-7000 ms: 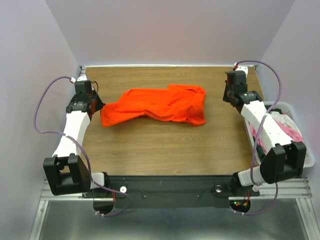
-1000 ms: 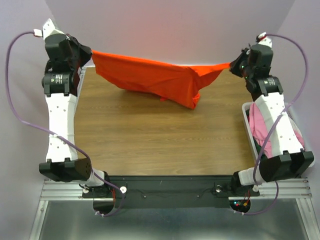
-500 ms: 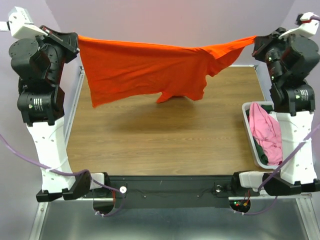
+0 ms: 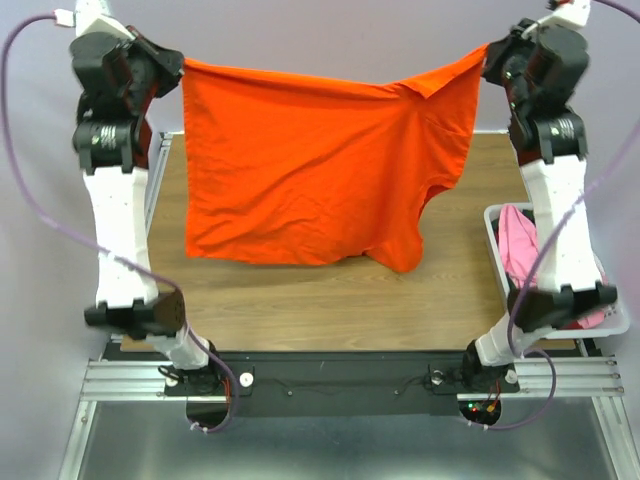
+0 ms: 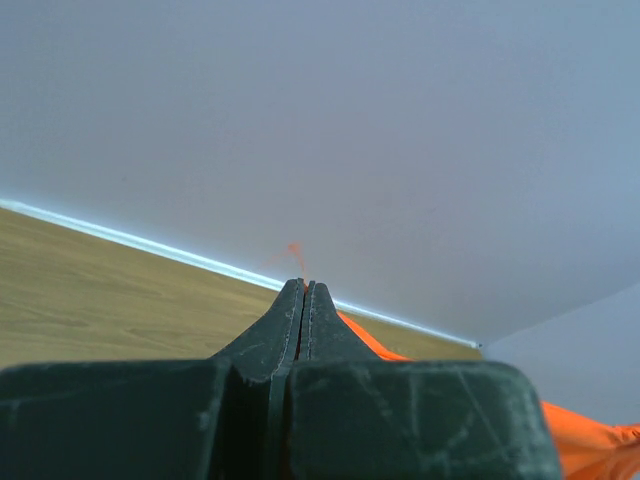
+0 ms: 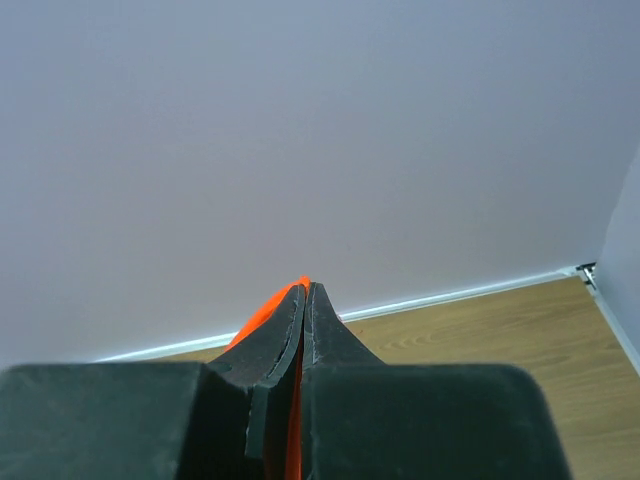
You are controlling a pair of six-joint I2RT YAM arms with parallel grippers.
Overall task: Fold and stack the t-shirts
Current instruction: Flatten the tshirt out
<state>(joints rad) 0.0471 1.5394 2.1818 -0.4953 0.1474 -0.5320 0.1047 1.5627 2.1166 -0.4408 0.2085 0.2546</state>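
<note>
Both jaws clenched on orange t-shirt (image 4: 310,170), its full drape only from above.

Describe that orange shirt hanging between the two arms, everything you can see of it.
The orange t-shirt is plain, bright, soft-looking cloth, no print visible. It hangs spread like a curtain above the wooden table, top edge sagging slightly mid-span. The left gripper pinches one upper corner, the right gripper the other, both shut on it. What looks like a short sleeve hangs below the right gripper; the lower edge is uneven.
</note>
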